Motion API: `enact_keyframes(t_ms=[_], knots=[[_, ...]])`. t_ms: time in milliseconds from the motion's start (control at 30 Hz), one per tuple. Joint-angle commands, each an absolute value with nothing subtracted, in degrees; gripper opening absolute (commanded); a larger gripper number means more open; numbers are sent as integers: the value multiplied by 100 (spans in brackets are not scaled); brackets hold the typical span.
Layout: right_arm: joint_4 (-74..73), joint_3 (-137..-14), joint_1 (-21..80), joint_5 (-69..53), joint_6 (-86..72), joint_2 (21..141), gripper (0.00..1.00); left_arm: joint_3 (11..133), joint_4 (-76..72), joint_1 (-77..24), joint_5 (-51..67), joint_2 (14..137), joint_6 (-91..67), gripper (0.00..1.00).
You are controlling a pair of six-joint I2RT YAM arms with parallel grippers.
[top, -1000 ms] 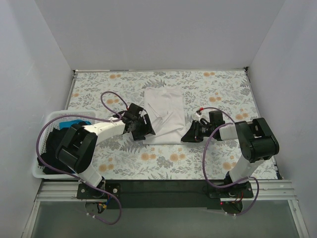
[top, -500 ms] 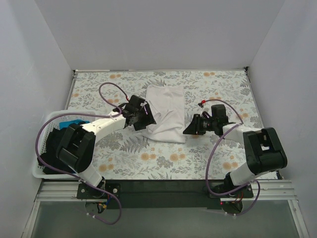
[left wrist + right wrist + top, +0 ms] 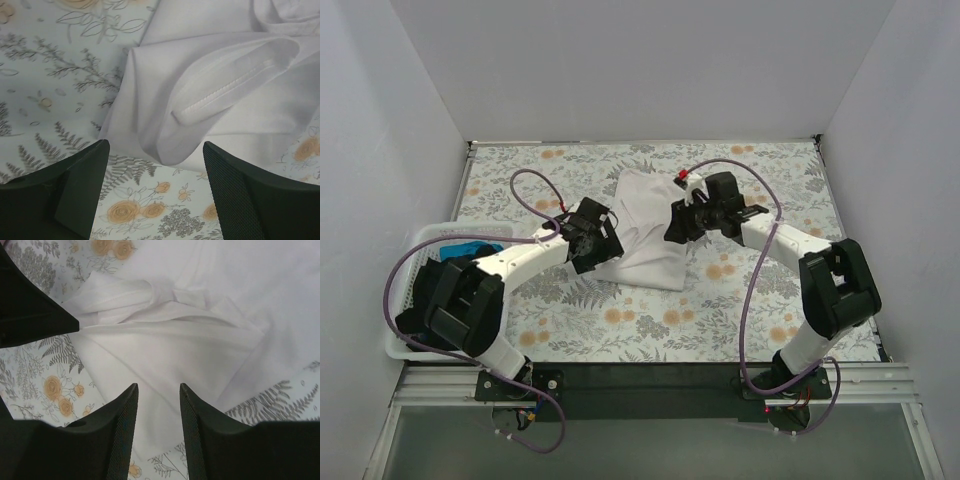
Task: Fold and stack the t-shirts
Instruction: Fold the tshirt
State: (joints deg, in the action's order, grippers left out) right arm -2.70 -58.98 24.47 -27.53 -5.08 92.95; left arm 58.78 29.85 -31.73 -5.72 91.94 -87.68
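Observation:
A white t-shirt (image 3: 650, 228) lies folded lengthwise on the floral tablecloth in the middle of the table; it also shows in the left wrist view (image 3: 215, 100) with a sleeve hem on top, and in the right wrist view (image 3: 200, 315). My left gripper (image 3: 595, 240) is open and empty at the shirt's left edge. My right gripper (image 3: 677, 222) hovers over the shirt's right side, jaws a little apart with nothing between them. Black (image 3: 425, 290) and bright blue (image 3: 465, 247) shirts lie in the basket at the left.
A white slotted plastic basket (image 3: 402, 330) stands at the table's left front. The floral tablecloth (image 3: 750, 310) covers the table. White walls close the back and both sides.
My right gripper has swung from the cloth right of the shirt up and left over the shirt. My left gripper has shifted slightly along the shirt's left edge. The shirt's lower end has shifted a little to the left.

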Motion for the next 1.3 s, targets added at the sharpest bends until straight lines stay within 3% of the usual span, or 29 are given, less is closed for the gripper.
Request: enact_keyframes(t_ms=[0, 333, 733, 1100, 1267], knots=[[-737, -6449, 2856, -2557, 386, 9597, 46, 5565, 3507, -3173, -1266, 8412, -9079, 75], [-817, -7496, 3787, -2690, 1046, 10370, 52, 4764, 3226, -3155, -1335, 7620, -9044, 75], [-756, -7489, 3473, -2364, 432, 11443, 49, 4808, 2777, -2839, -1283, 7902, -9027, 75], [-677, -6979, 3023, -2074, 106, 11119, 48, 4650, 3120, -2206, -1283, 7075, -8632, 75], [-677, -7154, 3120, -2241, 158, 10654, 49, 4553, 3094, -2215, -380, 7426, -8482, 75]])
